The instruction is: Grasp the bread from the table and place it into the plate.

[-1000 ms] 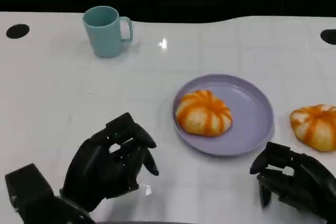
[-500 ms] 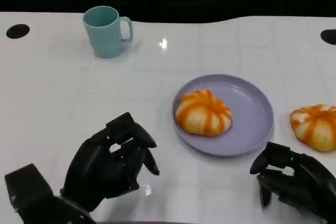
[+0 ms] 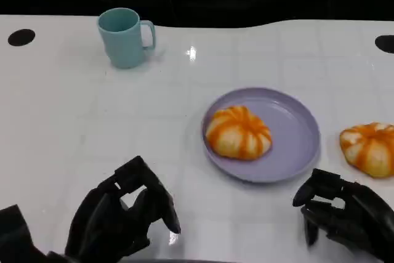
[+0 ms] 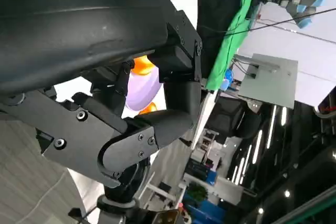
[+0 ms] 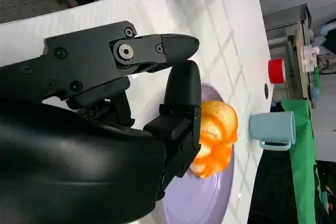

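Orange-striped bread (image 3: 368, 148) on table (image 3: 74, 115), right edge of head view, just right of lilac plate (image 3: 295, 133); a second bun (image 3: 239, 132) already on the plate. Right hand (image 3: 345, 217), lower right, lies just below the bread and much nearer than left hand (image 3: 120, 220), lower left. Both hands empty, fingers curled and nearly closed. Bread round, no long axis. Teal mug (image 3: 126, 36) upper left, no writing

Left wrist view: plate glimpsed past fingers (image 4: 152, 129); nothing legible

Right wrist view: plated bun beyond fingers (image 5: 181, 93), mug at right; no labels
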